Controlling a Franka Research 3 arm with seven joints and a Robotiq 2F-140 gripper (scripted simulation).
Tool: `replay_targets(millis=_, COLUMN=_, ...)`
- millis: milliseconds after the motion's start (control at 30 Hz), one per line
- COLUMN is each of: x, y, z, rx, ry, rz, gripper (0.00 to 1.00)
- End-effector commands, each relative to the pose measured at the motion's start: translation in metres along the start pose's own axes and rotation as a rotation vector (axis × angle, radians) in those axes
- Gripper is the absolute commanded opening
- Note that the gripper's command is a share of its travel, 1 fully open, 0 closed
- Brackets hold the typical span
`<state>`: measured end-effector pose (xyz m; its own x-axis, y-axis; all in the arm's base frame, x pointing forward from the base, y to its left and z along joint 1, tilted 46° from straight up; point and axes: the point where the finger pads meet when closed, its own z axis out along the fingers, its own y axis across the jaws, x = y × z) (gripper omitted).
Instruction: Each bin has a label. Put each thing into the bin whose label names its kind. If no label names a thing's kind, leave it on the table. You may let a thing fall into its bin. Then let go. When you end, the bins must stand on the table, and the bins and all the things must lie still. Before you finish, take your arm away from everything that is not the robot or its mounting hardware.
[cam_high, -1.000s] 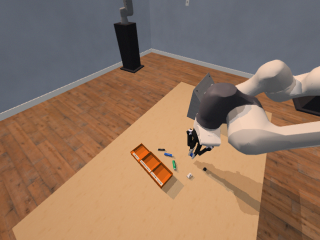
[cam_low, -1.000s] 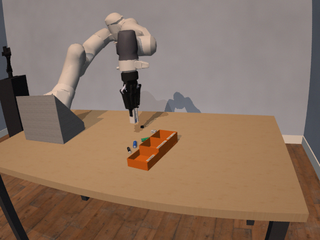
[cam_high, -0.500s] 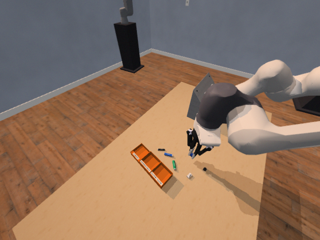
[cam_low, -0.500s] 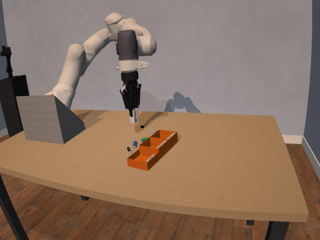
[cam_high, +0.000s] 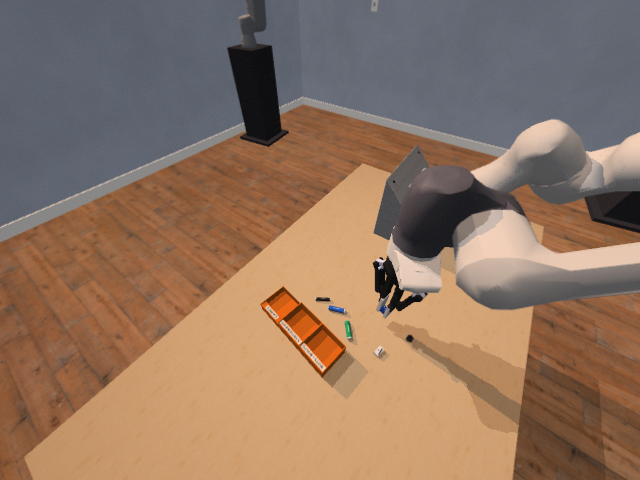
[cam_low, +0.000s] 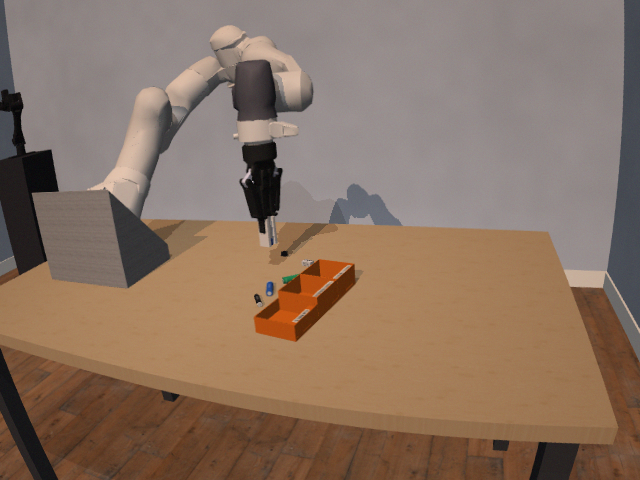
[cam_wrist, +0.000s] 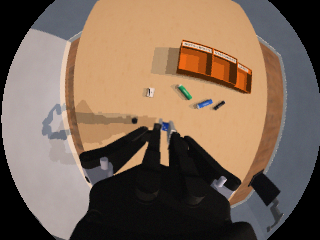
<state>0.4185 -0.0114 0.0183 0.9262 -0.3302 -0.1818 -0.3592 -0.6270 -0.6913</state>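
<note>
The gripper (cam_low: 268, 238) is hanging above the table (cam_low: 465, 330), its jaws clamping a small blue-and-white item (cam_high: 383, 310) that is pointing downward between the fingertips. Just beyond the jaws, a black piece (cam_high: 408, 338) and a white piece (cam_high: 378, 351) are lying apart. Farther off, a green cylinder (cam_high: 348, 329), a blue cylinder (cam_high: 337, 309) and a black cylinder (cam_high: 322, 299) are resting beside the orange three-compartment bin (cam_high: 324, 364).

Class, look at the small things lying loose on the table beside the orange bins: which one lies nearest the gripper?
The small black piece. It lies apart from the others, on the gripper's side; the green, blue, white and long black things lie closer to the bins.
</note>
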Motion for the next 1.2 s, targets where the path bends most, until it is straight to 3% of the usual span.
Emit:
replay_targets(millis=0, x=-0.0006, y=-0.0009, z=-0.0006, rx=0.000, ry=-0.003, rz=0.004, gripper=0.07)
replay_targets(millis=1033, x=-0.0006, y=-0.0009, z=-0.0006, rx=0.000, ry=-0.003, rz=0.004, gripper=0.07)
replay_targets(millis=1167, x=0.0001, y=0.0000, z=-0.0079, rx=0.000, ry=-0.003, rz=0.004, gripper=0.07)
